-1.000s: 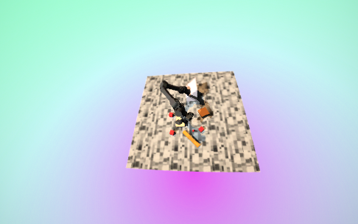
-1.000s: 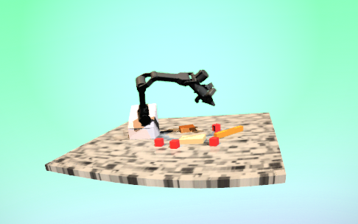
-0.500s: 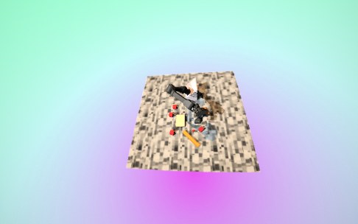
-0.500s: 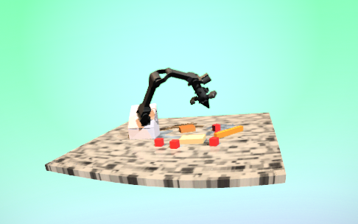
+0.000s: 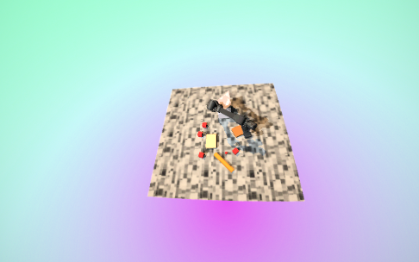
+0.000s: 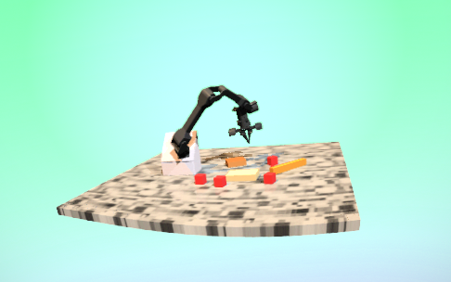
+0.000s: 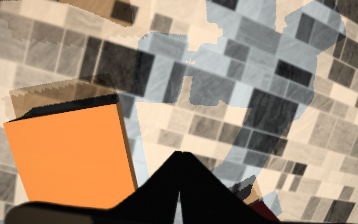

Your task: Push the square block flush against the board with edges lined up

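An orange square block lies flat on the patterned table. A long orange board lies apart from it, nearer the front, at a slant. A pale yellow flat block lies between them to the left. My gripper is shut and empty. It hangs above the table just beside the orange square block and touches nothing.
Several small red cubes stand around the yellow block. The arm's white base stands at the back. Faint brown and bluish patches show on the table top.
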`<state>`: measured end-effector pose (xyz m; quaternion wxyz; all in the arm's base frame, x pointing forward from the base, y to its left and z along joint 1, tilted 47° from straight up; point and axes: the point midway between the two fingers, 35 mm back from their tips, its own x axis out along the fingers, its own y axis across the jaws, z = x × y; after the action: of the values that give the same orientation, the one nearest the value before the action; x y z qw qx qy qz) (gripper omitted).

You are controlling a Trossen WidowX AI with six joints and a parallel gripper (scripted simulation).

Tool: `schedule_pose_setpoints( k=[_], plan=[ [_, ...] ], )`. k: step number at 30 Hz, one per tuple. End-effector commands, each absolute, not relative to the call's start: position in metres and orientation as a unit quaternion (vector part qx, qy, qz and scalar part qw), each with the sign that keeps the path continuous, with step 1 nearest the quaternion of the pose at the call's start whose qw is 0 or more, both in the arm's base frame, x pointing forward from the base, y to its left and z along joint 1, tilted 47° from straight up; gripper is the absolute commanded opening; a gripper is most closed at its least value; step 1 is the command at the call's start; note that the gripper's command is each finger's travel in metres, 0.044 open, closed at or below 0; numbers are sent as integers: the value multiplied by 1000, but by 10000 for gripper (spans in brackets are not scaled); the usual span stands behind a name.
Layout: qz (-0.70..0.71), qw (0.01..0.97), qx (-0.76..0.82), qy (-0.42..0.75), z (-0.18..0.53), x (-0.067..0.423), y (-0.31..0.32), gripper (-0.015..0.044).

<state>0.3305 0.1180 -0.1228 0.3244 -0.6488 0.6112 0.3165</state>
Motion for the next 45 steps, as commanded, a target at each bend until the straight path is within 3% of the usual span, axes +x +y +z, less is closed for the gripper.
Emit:
schedule_pose_setpoints(
  k=[1, 8, 17, 45],
  plan=[
    [341, 259, -653, 624, -150, 302, 123, 0],
    [365, 173, -659, 635, -178, 265, 124, 0],
    [364, 173, -659, 635, -216, 262, 84, 0],
    [364, 173, -659, 635, -194, 273, 62, 0]
  ],
)
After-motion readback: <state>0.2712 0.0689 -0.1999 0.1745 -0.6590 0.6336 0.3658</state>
